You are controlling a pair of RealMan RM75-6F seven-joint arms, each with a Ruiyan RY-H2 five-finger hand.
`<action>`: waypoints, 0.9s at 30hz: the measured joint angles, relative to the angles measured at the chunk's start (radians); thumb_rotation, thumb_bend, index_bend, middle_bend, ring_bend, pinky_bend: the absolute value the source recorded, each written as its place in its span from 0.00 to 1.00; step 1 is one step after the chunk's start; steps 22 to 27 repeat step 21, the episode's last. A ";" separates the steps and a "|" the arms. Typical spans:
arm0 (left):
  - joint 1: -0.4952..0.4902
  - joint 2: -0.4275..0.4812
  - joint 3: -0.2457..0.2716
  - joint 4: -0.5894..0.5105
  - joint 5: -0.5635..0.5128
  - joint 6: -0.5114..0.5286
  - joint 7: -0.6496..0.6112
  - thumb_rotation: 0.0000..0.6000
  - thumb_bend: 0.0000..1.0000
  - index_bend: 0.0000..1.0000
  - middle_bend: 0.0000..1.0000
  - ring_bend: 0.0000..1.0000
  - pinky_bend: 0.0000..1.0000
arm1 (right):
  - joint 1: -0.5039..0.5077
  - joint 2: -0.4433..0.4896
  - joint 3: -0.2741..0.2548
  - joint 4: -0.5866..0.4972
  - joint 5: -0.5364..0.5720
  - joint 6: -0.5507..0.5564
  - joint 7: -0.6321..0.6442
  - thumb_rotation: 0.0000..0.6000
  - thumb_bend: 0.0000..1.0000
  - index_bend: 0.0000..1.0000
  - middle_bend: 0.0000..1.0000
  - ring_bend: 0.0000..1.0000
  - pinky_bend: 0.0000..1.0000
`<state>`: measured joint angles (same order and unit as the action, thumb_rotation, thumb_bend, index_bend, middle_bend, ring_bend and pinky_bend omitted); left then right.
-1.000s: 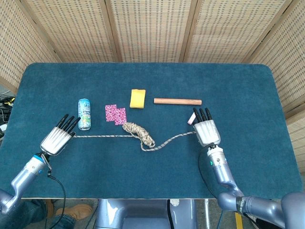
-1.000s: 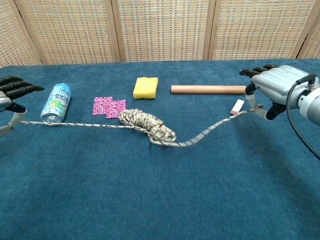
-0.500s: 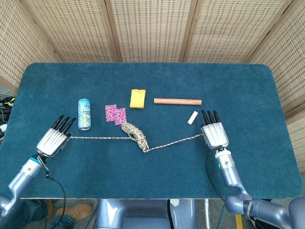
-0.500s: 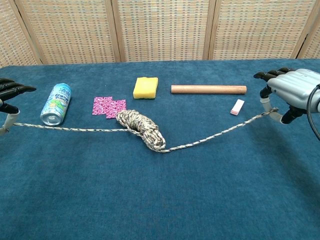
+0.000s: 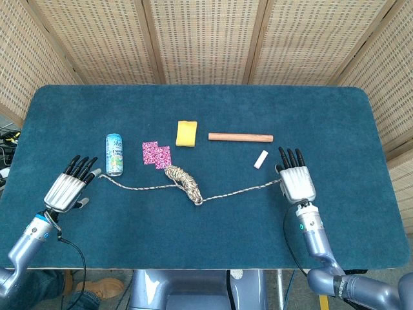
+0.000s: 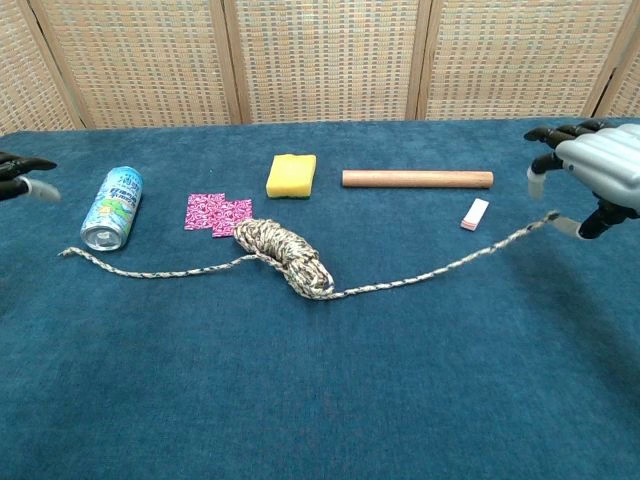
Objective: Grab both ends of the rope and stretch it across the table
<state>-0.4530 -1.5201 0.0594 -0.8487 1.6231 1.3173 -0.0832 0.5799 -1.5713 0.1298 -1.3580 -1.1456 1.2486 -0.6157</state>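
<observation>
The speckled rope lies across the blue table [image 5: 193,239], with a bundled coil [image 5: 185,181] [image 6: 290,255] in the middle. Its left end [image 6: 65,252] rests slack on the cloth beside the can, a little clear of my left hand [image 5: 66,187] [image 6: 20,180], whose fingers are spread and hold nothing. The right end [image 6: 553,215] lies just by my right hand [image 5: 297,181] [image 6: 595,165]. That hand's thumb and fingers stand apart around the tip without pinching it.
A drink can [image 5: 114,154] lies near the rope's left end. Behind the coil are a pink patterned cloth [image 5: 157,154], a yellow sponge [image 5: 187,134], a wooden rod [image 5: 240,137] and a small white eraser [image 5: 261,159]. Wicker screens stand behind the table.
Both hands have opened and let go of the rope ends. The left stretch dropped and went wavy, and the left hand rose a little.
</observation>
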 measured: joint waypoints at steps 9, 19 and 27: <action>0.072 0.178 -0.052 -0.356 -0.051 0.132 -0.054 1.00 0.00 0.00 0.00 0.00 0.00 | -0.094 0.110 -0.032 -0.114 -0.217 0.196 0.209 1.00 0.00 0.00 0.00 0.00 0.00; 0.213 0.243 -0.047 -0.627 -0.107 0.240 0.059 1.00 0.00 0.00 0.00 0.00 0.00 | -0.251 0.158 -0.126 -0.134 -0.407 0.378 0.383 1.00 0.00 0.00 0.00 0.00 0.00; 0.239 0.245 -0.041 -0.666 -0.107 0.259 0.079 1.00 0.00 0.00 0.00 0.00 0.00 | -0.278 0.155 -0.140 -0.127 -0.426 0.402 0.377 1.00 0.00 0.00 0.00 0.00 0.00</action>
